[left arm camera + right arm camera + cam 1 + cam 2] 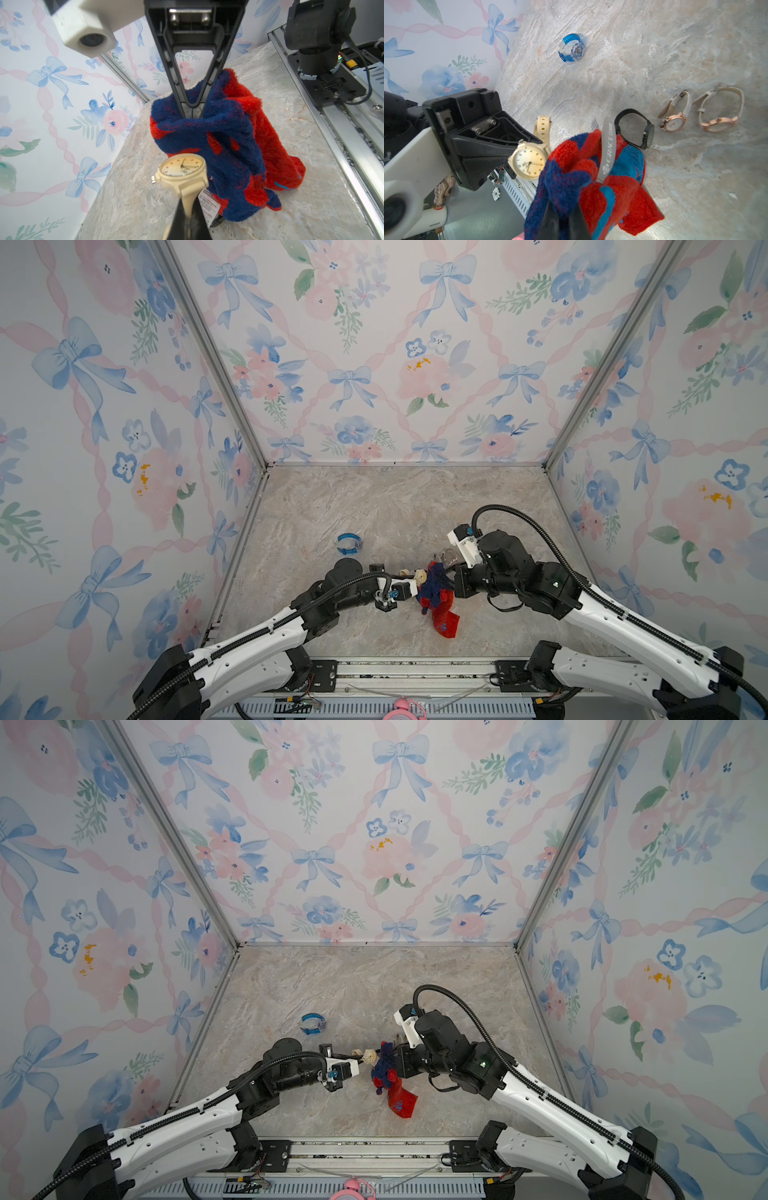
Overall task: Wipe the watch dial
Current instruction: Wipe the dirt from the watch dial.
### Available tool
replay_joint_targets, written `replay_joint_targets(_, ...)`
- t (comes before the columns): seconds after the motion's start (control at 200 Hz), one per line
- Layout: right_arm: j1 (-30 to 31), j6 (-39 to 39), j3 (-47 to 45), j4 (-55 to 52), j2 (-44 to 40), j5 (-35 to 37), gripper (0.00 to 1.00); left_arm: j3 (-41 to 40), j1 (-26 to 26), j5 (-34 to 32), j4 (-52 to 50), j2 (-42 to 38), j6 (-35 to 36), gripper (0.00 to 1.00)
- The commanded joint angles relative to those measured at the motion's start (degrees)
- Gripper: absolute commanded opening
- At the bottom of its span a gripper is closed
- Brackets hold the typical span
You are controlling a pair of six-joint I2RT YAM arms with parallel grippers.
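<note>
1. Right now the left hand (pixel 187 220) is clamped on the cream strap (pixel 188 199) of the watch (pixel 182 172). It holds the watch up off the surface (pixel 311 207), with the dial (pixel 528 163) turned toward the other arm.
2. The right hand (pixel 192 112) is closed tight on a bunch of the red-and-blue cloth (pixel 228 135). The cloth hangs from it, and its red tail lies on the surface.
3. From the right wrist view, a blue fold of the cloth overlaps one edge of the dial. I can't tell whether it is pressing on the glass or just beside it.
4. To my eye the step in hand is the wipe itself, with the cloth meeting the face and barely any of the dial covered.
5. To do it well, the right hand should sweep the plush fold sideways across the whole face, not push straight into it. The strap looks soft, so the watch head could swing away under a hard push.
6. The left hand needs a firm grip with the dial squared to the cloth.
7. A stiff grey label (pixel 609 149) is stitched to the cloth near the contact, so it is better to lead with the pile. A white tag (pixel 208 204) dangles from the cloth and could snag.
8. The black watch (pixel 648 133) stands near the cloth, and a wide stroke could knock it. The blue watch (pixel 573 49) and the two rose-gold watches (pixel 675 122) lie well apart.
</note>
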Motion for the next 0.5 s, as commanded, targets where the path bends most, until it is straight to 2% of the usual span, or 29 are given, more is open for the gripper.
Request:
replay_joint_targets(0.0, 1.63, -0.79, 2.87, 1.04, 0.36, 0.10, 0.00, -0.20, 0.46, 1.59, 1.17, -0.37, -0.70, 0.00)
replay_joint_targets(0.335, 6.41, -0.39, 5.30, 2.34, 4.59, 2.19, 0.00, 0.11, 0.41, 1.51, 1.25, 0.40, -1.31, 0.00)
replay_joint_targets(0.495, 4.93, -0.44, 3.25, 1.71, 5.94, 2.96, 0.00, -0.18, 0.32, 1.56, 1.16, -0.65, -1.63, 0.00)
